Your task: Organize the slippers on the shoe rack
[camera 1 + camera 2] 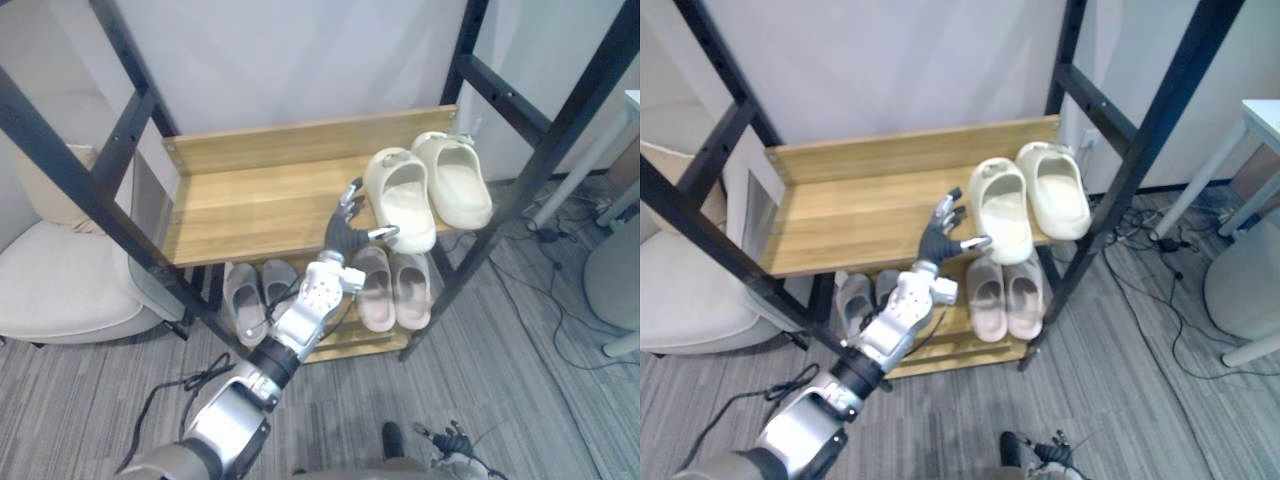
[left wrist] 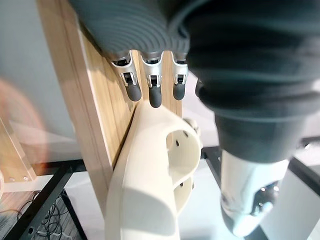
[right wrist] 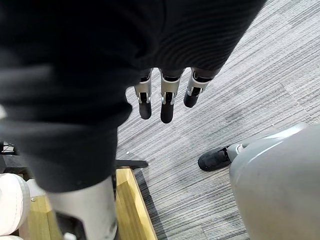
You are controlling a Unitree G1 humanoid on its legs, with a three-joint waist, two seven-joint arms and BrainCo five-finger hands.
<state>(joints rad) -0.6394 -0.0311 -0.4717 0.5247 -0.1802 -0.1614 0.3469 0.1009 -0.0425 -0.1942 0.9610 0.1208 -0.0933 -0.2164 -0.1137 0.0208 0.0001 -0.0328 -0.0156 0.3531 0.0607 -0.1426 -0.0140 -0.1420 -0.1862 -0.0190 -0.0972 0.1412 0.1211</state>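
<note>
Up on the shoe rack's upper wooden shelf, the cream slippers are set side by side at its right end, the left hand is held spread-fingered against the left one, and the right hand is hung loose-fingered above the carpet.

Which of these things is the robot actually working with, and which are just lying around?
Job: cream foam slippers, grey slippers, pale pink slippers, wooden shoe rack with black frame, left hand at the cream pair.
Lying about: beige cushioned chair, white table leg, black floor cables.
</note>
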